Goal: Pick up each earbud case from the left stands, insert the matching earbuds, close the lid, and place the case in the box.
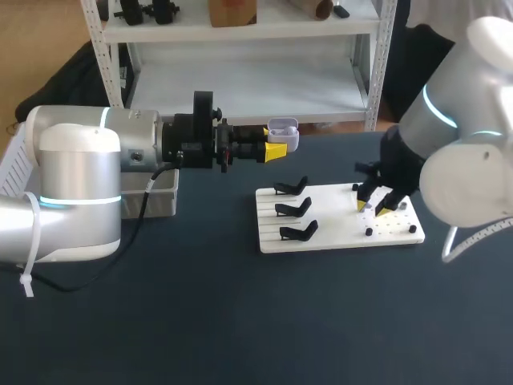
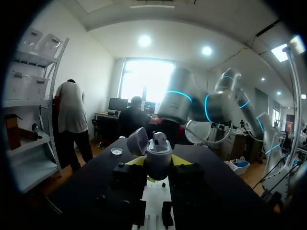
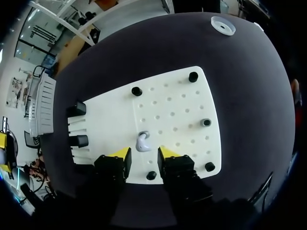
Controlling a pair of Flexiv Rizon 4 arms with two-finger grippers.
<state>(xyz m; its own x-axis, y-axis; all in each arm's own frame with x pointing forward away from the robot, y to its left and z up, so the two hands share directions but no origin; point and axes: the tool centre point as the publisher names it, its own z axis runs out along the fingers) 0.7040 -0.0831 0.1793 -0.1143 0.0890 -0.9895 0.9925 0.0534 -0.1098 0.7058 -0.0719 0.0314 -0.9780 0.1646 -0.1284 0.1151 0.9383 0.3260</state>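
Note:
My left gripper is held sideways above the table's back, shut on a white earbud case. In the left wrist view the case sits between the yellow tips of my left gripper, its lid swung open. A white board carries three empty black stands on its left half. My right gripper hangs low over the board's right half. In the right wrist view a white earbud lies on the board, just ahead of the gap of my open right gripper.
Several black pegs stand on the board's hole grid. A grey bin sits at the table's left, beside my left arm. A small white round cap lies on the dark tabletop beyond the board.

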